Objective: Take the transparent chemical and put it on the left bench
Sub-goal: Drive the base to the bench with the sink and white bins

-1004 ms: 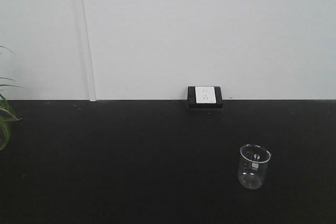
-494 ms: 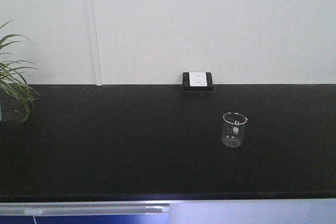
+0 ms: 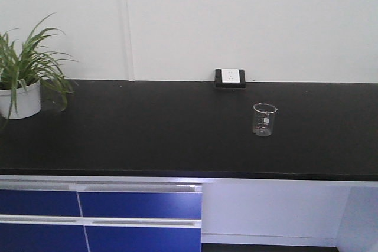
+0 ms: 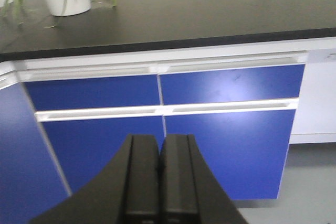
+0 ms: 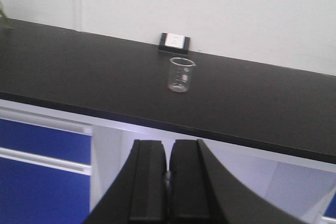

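- In the front-facing view you see the beaker standing upright on the black counter, right of the middle and apart from everything else
- It is clear glass with faint white marks on its side; you cannot tell from here whether anything is inside it
- The wall socket sits at the counter's back edge against the white wall, behind the beaker and a little to its left
- At the far left of the counter a green plant grows from a white pot, well apart from the beaker
- Under the counter's front edge you have blue drawers on the left and a white panel on the right
- In the left wrist view your left end effector is clenched, its two black fingers pressed flat together with nothing between them
- It faces the blue drawers below the counter's edge, with the white pot on the counter at the upper left
- In the right wrist view your right end effector is likewise clenched and empty, fingers touching along their length
- Beyond it the beaker stands on the counter, well apart from the fingertips and just in front of the wall socket
- The counter runs tilted across this view, lower on the right
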Tool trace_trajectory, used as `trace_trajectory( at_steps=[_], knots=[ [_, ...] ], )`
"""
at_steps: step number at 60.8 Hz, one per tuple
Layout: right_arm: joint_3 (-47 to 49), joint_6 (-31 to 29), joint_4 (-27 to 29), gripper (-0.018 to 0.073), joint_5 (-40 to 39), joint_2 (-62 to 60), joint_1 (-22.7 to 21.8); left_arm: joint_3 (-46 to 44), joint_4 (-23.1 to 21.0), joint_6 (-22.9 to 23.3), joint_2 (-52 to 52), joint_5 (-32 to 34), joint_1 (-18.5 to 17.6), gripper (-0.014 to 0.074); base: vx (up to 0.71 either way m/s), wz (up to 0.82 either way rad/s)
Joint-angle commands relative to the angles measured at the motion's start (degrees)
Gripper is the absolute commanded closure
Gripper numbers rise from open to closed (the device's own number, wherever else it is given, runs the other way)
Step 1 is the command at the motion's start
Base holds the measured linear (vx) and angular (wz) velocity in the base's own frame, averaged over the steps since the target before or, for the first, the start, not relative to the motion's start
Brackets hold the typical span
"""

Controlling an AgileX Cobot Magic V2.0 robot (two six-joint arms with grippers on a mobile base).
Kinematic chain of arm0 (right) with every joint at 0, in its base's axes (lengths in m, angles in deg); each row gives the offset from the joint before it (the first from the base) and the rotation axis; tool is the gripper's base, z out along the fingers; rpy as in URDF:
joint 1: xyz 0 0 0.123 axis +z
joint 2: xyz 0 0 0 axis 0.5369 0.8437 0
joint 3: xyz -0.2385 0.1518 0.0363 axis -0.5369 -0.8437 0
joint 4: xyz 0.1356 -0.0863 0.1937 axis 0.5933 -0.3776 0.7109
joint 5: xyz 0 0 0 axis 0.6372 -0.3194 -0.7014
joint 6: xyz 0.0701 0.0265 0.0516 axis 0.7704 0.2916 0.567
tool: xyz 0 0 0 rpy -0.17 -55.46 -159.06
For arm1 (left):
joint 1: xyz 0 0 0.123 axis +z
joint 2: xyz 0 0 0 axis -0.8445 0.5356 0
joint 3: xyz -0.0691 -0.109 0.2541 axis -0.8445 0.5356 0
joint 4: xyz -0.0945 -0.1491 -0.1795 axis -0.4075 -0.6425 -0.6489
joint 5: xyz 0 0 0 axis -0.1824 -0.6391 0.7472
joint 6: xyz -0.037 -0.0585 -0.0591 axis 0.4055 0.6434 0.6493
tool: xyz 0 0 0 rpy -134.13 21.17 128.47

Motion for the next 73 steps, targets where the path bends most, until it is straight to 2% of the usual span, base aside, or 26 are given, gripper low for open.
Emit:
trace_trajectory(
  at_steps=[1,18,40,73],
  knots=[
    [1.61,-0.36,-0.57,0.0566,-4.34,0.55,-0.09,0.93,-0.04,0.45,-1.1,4.49,-0.1,0.06,-0.28,0.29],
    [1.61,-0.36,-0.57,0.0566,-4.34,0.55,-0.09,0.93,-0.04,0.45,-1.1,4.49,-0.1,0.06,-0.22,0.57],
    [1.61,-0.36,-0.57,0.0566,-4.34,0.55,-0.09,0.93,-0.04,0.45,-1.1,4.49,-0.1,0.06,-0.11,0.95],
    [1.61,-0.36,-0.57,0.0566,-4.34,0.55,-0.09,0.93,-0.04,0.45,-1.1,4.49,-0.1,0.06,0.04,0.83]
  ],
)
